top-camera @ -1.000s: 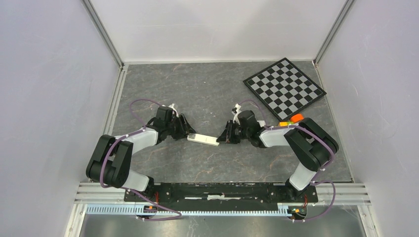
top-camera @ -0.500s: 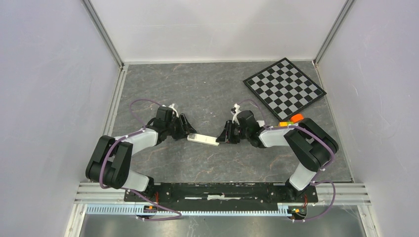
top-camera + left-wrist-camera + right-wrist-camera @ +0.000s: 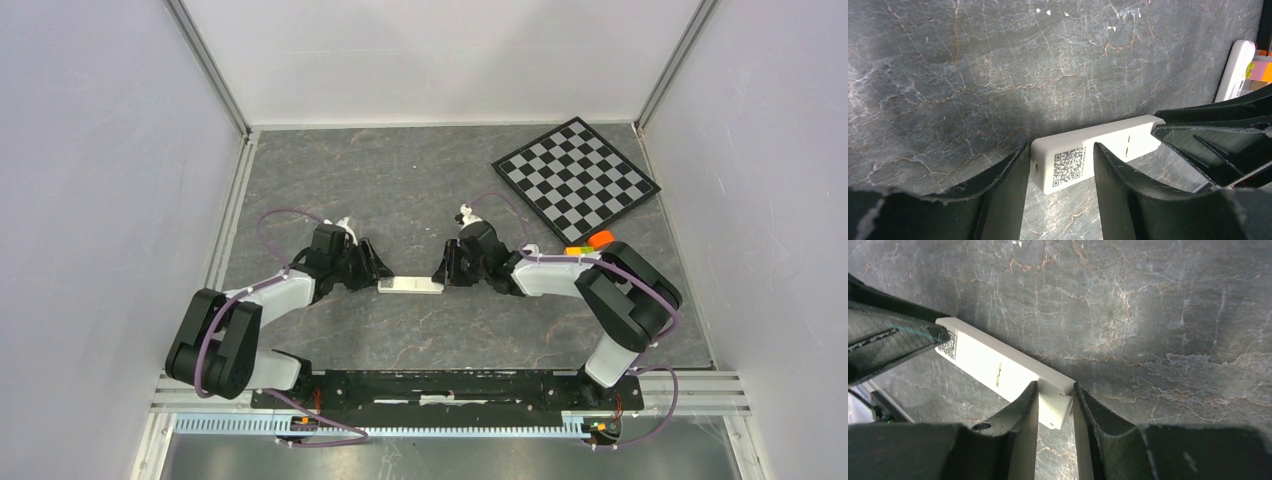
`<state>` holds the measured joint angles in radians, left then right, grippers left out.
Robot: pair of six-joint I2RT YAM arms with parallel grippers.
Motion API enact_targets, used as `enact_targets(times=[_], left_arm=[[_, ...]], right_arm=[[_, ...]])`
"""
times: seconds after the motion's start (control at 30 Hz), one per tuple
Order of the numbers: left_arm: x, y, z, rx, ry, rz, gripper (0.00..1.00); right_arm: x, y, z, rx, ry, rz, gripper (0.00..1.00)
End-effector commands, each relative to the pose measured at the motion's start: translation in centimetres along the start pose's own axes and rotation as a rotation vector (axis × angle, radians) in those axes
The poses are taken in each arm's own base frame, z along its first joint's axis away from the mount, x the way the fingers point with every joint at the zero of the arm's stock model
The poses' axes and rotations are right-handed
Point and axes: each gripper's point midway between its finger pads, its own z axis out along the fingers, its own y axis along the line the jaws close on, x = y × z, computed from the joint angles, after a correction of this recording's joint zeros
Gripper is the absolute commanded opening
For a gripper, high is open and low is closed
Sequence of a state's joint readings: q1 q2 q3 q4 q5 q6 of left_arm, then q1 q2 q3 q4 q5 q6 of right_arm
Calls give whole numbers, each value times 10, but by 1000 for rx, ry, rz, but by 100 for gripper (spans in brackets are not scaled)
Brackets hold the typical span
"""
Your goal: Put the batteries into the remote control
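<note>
The white remote control point(image 3: 411, 285) lies flat on the slate table between my two grippers, its QR-code label point(image 3: 1069, 165) facing up. My left gripper point(image 3: 381, 272) stands open over the remote's left end. One finger touches the end corner and the other finger point(image 3: 1120, 185) crosses above the top face. My right gripper point(image 3: 441, 272) is part open at the remote's right end point(image 3: 1057, 407), with one finger over the top face and the other at the end. The batteries are out of view.
A checkerboard point(image 3: 575, 178) lies at the back right. Small orange point(image 3: 599, 239) and yellow pieces sit by the right arm's elbow. A white rounded piece point(image 3: 1235, 70) lies beyond the right gripper. Enclosure walls stand close on both sides.
The remote has swung from slanted to level, its right end carried away from the arm bases by my right gripper. Both grippers have shifted slightly left.
</note>
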<state>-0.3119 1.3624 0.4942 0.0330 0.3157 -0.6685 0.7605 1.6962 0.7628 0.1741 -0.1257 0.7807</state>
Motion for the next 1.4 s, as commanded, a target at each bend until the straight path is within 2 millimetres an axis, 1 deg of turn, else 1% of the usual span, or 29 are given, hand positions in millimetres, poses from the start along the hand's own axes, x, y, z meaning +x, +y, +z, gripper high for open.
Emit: enact_targets(times=[0.0,0.1,0.13,0.2,0.3,0.37,0.43,0.53,0.63,0.7,0.77,0.87,0.9,0.97,1.13,1.37], left_arm=[[6,9,-4,-31,-10,-9,57],[1,15,-7,-72,-49,-13,62],[-2,18,-9,-94,-70,-15,65],[-6,24,-14,-132,-97,-23,70],[-14,25,-21,-151,-143,-21,76],[-16,23,-23,-146,-153,-15,79],[-16,20,-23,-133,-147,-13,79],[-10,14,-20,-98,-110,-10,77],[-4,11,-16,-69,-78,-13,71],[0,9,-14,-50,-59,-15,66],[3,8,-12,-37,-44,-19,60],[8,8,-11,-32,-22,-27,53],[4,5,-9,-16,-38,-21,52],[5,5,-8,-10,-32,-22,49],[10,5,-7,-1,-18,-29,46],[14,3,-4,25,-3,-34,40]], right_arm=[[38,-33,7,169,82,-75,33],[38,-31,5,167,83,-88,34],[32,-33,3,188,62,-98,36],[21,-32,-2,206,29,-118,39],[2,-20,-9,192,-25,-145,45],[-2,-19,-14,203,-24,-160,49],[-6,-14,-15,194,-31,-166,52],[-7,-12,-17,186,-31,-168,57],[-6,-9,-20,174,-33,-157,63],[-5,-8,-21,165,-31,-149,63],[-2,-8,-20,164,-25,-144,58],[1,-6,-19,158,-16,-140,47],[3,-6,-18,156,-9,-138,43],[6,-4,-17,152,0,-132,38],[12,-1,-14,144,17,-118,31],[20,5,-8,115,44,-93,18]])
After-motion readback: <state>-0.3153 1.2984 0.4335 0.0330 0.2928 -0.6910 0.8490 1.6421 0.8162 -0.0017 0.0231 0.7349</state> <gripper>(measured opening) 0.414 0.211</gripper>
